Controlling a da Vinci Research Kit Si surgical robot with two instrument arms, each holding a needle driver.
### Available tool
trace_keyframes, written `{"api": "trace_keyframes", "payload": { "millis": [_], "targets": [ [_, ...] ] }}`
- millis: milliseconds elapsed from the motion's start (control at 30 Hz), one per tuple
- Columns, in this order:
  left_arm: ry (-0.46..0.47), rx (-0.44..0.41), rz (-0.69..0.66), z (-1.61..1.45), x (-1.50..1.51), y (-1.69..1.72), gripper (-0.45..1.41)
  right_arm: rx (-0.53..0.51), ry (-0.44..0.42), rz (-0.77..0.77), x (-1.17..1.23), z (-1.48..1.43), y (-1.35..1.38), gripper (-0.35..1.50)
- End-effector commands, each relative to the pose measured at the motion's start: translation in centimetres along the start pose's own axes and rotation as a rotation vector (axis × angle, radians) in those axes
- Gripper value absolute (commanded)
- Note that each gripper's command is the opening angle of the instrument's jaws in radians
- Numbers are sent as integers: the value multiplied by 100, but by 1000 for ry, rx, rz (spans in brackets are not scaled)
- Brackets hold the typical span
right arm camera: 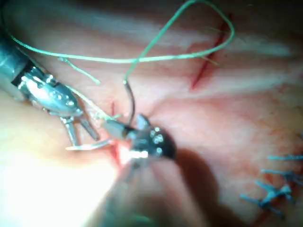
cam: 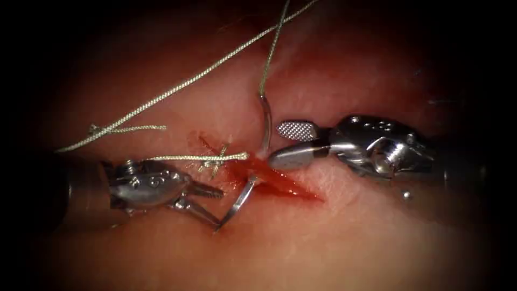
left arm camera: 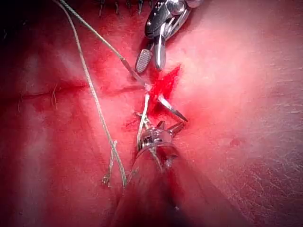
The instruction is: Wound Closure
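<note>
Steel curved needle (cam: pixel 253 161) sits in the tissue (cam: pixel 334 226), spanning the cut (cam: pixel 285 183). Left tool (cam: pixel 207 202) lies low, jaws parted at the needle's tip, gripping nothing. Right tool (cam: pixel 288 143) level, jaws wide, empty; thread (cam: pixel 177 86) trails from needle's tail.

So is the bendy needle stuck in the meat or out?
In. The needle runs through the tissue at the cut, both ends sticking out, its tip at the left claw.
</note>
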Motion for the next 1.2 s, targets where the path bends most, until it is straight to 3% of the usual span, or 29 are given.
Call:
{"api": "trace_keyframes", "payload": {
  "millis": [33, 200, 433, 633, 1200],
  "targets": [
    [39, 0, 86, 9, 1, -6, 52, 5, -12, -10, 4, -13, 12, 131],
    [148, 21, 262, 8, 13, -12, 66, 18, -16, -23, 3, -29, 18, 131],
    [168, 54, 472, 11, 15, -12, 66, 36, -16, -34, -9, -11, 11, 131],
    [221, 82, 518, 19, 23, -13, 62, 40, -13, -38, -14, -7, 10, 130],
    [252, 78, 573, 33, 38, 0, 57, 45, -6, -46, -23, 5, 7, 130]
  ]
}}
